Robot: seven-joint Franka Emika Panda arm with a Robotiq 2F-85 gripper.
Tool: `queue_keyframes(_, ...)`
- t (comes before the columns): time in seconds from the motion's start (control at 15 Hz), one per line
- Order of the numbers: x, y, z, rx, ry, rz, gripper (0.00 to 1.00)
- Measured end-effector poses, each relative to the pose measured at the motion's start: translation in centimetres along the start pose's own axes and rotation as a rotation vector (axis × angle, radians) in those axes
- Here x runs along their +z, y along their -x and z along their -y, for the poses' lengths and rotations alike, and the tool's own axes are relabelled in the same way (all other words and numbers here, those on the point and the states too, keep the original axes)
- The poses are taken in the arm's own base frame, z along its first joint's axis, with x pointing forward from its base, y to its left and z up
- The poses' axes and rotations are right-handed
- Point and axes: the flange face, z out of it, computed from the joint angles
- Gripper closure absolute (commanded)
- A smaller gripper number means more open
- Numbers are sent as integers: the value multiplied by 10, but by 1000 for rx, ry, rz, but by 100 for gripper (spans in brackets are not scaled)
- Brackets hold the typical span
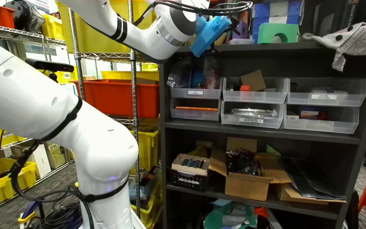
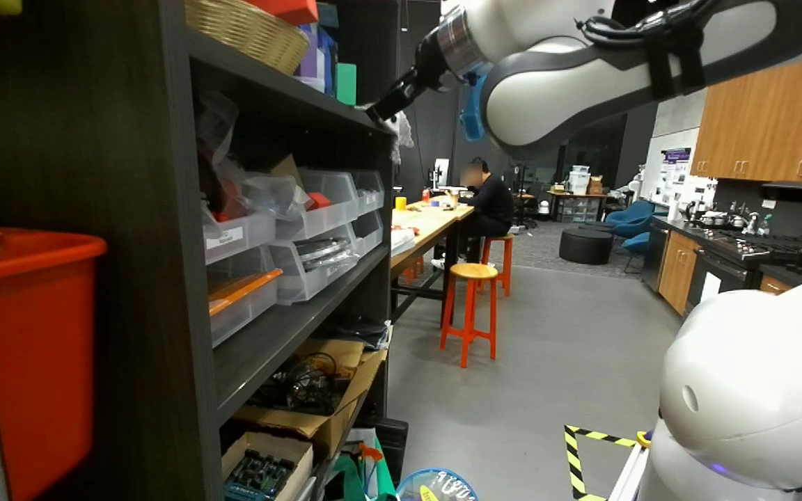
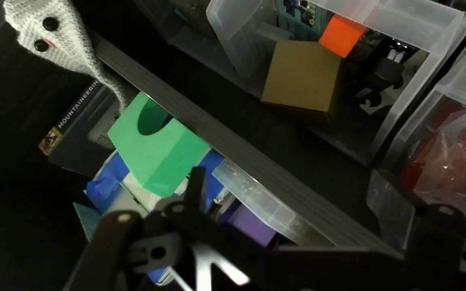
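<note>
Near the top shelf [image 3: 257,163] — hovering, holding fingers [image 3: 197,186] wide apart, gripping nothing yet, leaving green block [image 3: 156,149] and toy [image 3: 65,40] ungrasped.

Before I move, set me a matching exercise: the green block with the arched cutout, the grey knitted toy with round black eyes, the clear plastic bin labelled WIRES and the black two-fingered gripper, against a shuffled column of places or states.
1. green block
2. knitted toy
3. WIRES bin
4. gripper

A. jaws apart, holding nothing
B. standing on the dark upper shelf board
C. in the middle of the lower row
D. partly hanging over the board's front edge

Right pairs: 1-B, 2-D, 3-C, 4-A
</note>
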Motion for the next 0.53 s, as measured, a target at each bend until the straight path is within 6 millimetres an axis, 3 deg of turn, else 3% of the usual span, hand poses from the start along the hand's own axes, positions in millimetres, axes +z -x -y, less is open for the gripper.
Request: queue_keyframes(0.53, 36, 30, -5, 70, -47, 90, 0)
